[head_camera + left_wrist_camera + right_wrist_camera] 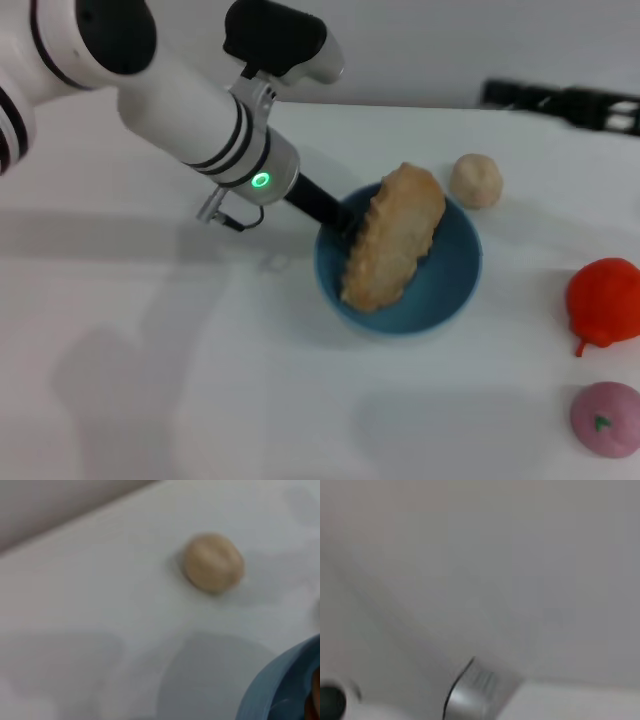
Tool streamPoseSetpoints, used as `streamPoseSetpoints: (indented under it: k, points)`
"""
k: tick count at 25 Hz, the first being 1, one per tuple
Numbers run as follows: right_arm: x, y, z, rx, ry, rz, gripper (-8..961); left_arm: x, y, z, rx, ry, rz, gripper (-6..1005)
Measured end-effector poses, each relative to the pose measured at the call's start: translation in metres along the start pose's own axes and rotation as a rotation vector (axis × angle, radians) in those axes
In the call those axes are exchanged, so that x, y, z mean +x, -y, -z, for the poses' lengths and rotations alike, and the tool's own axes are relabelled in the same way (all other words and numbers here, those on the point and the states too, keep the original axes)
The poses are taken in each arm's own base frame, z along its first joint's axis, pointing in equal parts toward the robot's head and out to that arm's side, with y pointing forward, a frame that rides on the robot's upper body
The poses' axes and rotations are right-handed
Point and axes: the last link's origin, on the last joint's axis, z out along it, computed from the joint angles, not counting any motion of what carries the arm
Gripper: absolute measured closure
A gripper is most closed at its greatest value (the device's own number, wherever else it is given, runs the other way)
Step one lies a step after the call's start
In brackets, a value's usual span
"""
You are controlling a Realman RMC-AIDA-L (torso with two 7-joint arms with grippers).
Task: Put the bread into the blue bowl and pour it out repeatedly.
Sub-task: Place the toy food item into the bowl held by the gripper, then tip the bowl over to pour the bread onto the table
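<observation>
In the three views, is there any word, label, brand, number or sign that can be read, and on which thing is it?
None can be read.
The bread, the blue bowl and the white table bear no text.
The left arm shows only a lit green ring, no writing.

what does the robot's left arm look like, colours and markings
The left arm is glossy white and tubular, with black bands ringing its joints. A small green light glows on the wrist section, a thin black cable loops beneath it, and a black housing sits on top. The left gripper is black.
</observation>
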Motion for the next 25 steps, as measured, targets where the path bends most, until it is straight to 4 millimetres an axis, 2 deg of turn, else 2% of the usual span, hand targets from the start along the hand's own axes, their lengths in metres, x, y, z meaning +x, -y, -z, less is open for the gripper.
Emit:
streamPoseSetpoints:
  k: [4,8,10,11,16,19,25]
  points:
    - [0.009,0.006,0.043,0.018,0.202,-0.044,503,0.012,-0.003,-0.011,0.082,-0.093,-0.084,1000]
    - [0.031,0.010,0.070,0.005,0.301,-0.137,503,0.027,-0.009,-0.018,0.159,-0.199,-0.185,999]
    - [0.048,0.013,0.087,0.003,0.351,-0.184,502,0.034,-0.010,-0.019,0.192,-0.263,-0.215,999]
    - [0.048,0.013,0.087,0.003,0.351,-0.184,502,0.036,-0.010,-0.020,0.202,-0.284,-0.224,999]
    - [0.076,0.015,0.110,0.020,0.441,-0.252,502,0.046,-0.013,-0.022,0.271,-0.417,-0.303,1000]
    - [0.085,0.015,0.118,0.035,0.460,-0.273,501,0.046,-0.012,-0.025,0.307,-0.470,-0.340,1000]
    - [0.094,0.014,0.122,0.038,0.485,-0.296,500,0.038,-0.011,-0.024,0.403,-0.654,-0.452,1000]
